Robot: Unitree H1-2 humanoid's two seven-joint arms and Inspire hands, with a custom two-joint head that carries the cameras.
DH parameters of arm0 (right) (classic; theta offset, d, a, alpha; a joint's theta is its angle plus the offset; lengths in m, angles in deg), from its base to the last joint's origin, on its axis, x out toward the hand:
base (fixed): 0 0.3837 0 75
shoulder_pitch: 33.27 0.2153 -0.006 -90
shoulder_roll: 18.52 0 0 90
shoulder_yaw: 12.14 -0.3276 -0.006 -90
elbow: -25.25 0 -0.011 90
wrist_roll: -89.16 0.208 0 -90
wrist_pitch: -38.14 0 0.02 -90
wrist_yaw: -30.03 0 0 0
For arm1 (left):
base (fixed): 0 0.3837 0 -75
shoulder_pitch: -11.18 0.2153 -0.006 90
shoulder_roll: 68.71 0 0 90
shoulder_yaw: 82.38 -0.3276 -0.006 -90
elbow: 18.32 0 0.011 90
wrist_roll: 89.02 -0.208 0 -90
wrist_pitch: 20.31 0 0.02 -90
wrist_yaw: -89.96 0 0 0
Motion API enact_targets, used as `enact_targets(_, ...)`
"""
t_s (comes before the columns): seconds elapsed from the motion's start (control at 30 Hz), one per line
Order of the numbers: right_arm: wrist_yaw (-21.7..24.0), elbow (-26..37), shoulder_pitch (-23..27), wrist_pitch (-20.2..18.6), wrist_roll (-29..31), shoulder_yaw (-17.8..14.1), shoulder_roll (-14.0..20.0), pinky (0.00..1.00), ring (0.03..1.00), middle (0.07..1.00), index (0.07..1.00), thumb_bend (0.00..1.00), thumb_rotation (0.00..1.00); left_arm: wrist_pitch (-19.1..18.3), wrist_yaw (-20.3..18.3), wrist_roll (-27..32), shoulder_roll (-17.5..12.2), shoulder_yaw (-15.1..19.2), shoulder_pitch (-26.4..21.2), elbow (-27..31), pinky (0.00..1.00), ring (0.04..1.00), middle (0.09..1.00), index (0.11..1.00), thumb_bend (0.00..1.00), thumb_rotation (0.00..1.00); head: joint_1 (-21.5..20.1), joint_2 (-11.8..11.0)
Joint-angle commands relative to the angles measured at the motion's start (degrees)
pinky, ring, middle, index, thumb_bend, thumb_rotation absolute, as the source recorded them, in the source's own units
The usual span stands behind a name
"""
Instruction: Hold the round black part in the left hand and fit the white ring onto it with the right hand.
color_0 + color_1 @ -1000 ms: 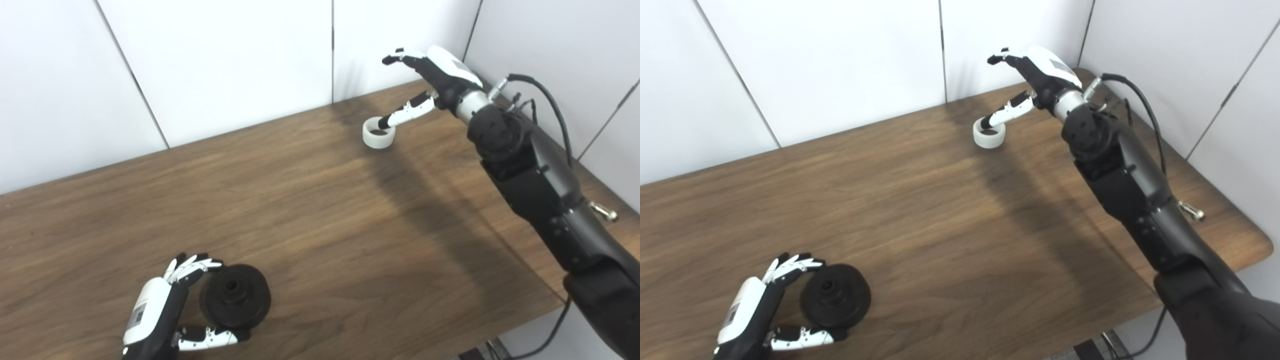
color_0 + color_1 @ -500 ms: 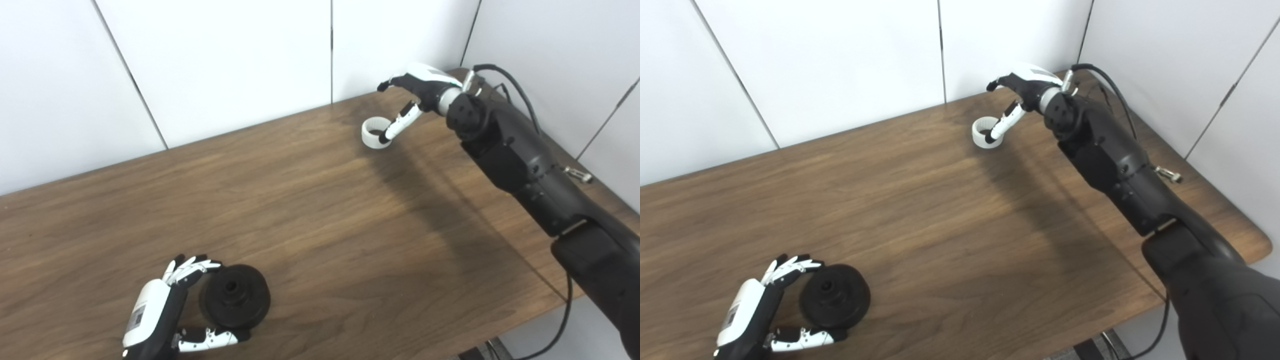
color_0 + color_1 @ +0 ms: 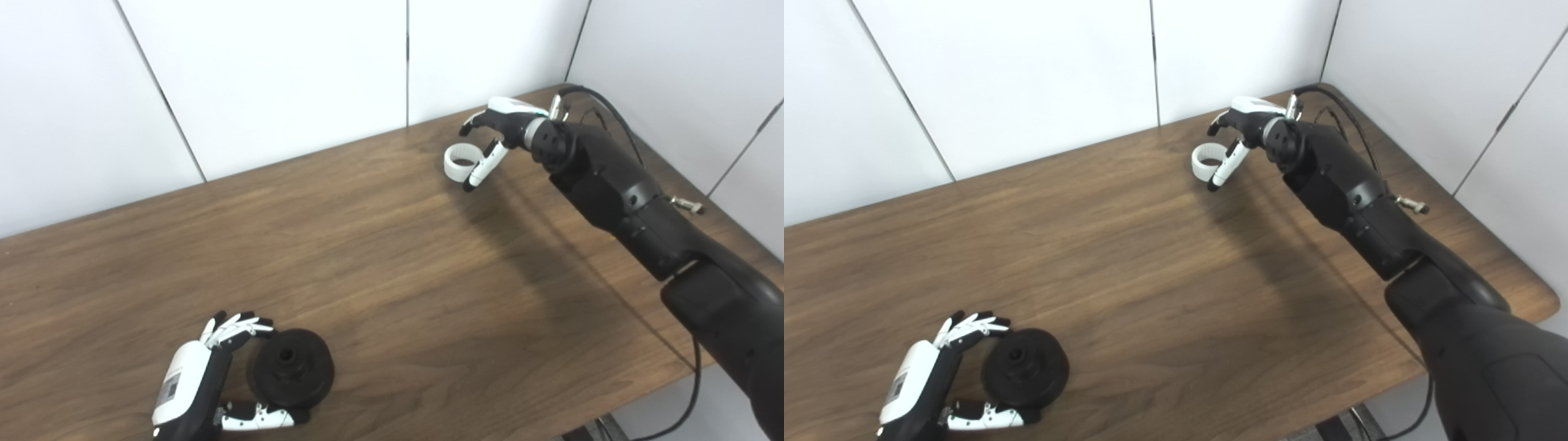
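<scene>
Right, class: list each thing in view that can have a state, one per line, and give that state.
round black part: flat on the table, hub hole up, between the left fingers and thumb.
white ring: on the table near the far edge, opening up, not lifted.
left robot hand: cupped around the black part's rim.
right robot hand: open, thumb beside the ring, fingers arched over it.

One round black part (image 3: 293,369) sits near the front left corner of the wooden desk (image 3: 380,269), and one white ring (image 3: 458,163) sits near the back right corner. Two hands are over the desk: one left hand (image 3: 202,380) by the front edge and one right hand (image 3: 499,131) at the back right corner.
</scene>
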Motion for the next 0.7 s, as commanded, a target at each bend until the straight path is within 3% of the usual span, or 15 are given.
enact_targets(0.0,-1.0,0.4,3.4,0.6,-0.7,-0.3,1.1,1.00,0.975,0.926,0.836,1.00,0.27,-2.2,-1.5,-1.7,-0.4,-0.5,1.2,-0.1,1.00,0.871,0.786,0.484,0.52,0.05,-0.1,0.0)
enact_targets(0.67,-5.5,-1.5,2.0,2.5,-0.4,-0.5,0.8,1.00,0.961,0.903,0.794,0.99,0.25,-4.3,-2.4,-2.0,-0.5,-0.6,1.6,1.8,1.00,0.873,0.787,0.484,0.52,0.05,0.3,0.7)
